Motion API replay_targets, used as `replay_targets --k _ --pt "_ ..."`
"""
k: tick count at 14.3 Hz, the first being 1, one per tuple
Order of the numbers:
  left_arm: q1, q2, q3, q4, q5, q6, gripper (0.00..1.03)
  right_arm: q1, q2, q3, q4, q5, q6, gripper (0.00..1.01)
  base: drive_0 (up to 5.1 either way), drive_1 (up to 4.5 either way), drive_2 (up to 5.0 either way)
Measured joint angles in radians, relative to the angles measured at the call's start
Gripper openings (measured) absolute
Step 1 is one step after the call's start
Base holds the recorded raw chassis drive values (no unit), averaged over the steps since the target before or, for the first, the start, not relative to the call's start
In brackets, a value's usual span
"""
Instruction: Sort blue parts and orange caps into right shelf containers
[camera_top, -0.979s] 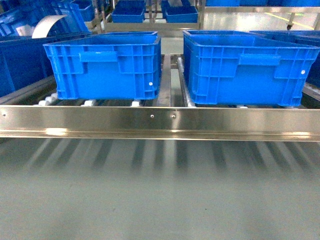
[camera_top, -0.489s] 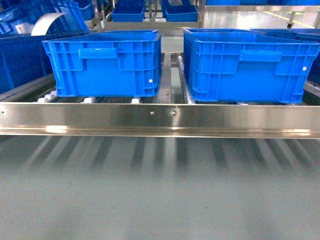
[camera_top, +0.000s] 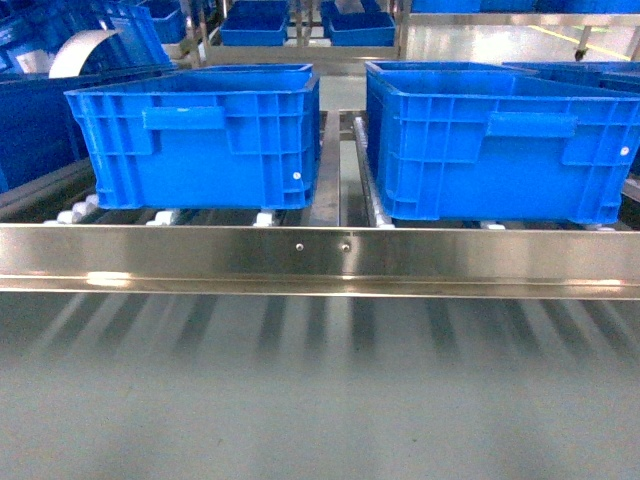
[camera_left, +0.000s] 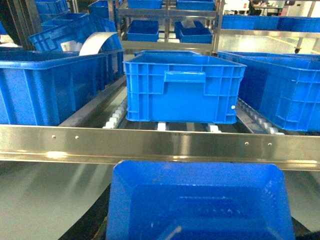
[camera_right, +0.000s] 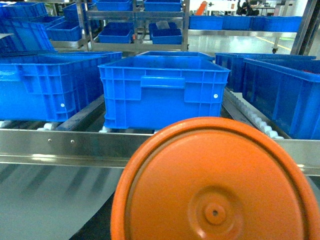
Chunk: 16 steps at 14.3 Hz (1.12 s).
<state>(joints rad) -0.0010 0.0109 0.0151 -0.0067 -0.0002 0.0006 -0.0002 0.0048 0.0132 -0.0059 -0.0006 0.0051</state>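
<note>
Two right shelf containers, deep blue ribbed crates, stand side by side on the roller shelf: one on the left (camera_top: 200, 140), one on the right (camera_top: 490, 150). In the left wrist view a blue part (camera_left: 200, 200), a tray-like moulding, fills the lower frame in front of the left crate (camera_left: 182, 87); it is held up off the floor and hides the left gripper's fingers. An orange cap (camera_right: 215, 185), round with a small centre hole, fills the lower right wrist view before the right crate (camera_right: 162, 90), covering that gripper's fingers. Neither gripper shows in the head view.
A steel front rail (camera_top: 320, 255) runs across the shelf edge, with white rollers behind it and grey floor below. More blue crates flank the pair (camera_left: 45, 85) (camera_left: 285, 85). Smaller blue bins (camera_top: 255, 25) sit on racks behind. A white curved sheet (camera_top: 75, 50) sticks out at far left.
The head view has drawn a little closer to the shelf: both crates look larger, the left one reaches further left, and the steel rail sits lower in the frame.
</note>
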Motion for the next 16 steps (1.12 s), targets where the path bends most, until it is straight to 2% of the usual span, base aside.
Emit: replay_targets --k 16 --pt "0.000 0.000 0.000 0.000 0.000 0.000 0.44 0.000 0.000 0.000 0.003 0.000 0.000 0.44 0.0 4.10 -4.1"
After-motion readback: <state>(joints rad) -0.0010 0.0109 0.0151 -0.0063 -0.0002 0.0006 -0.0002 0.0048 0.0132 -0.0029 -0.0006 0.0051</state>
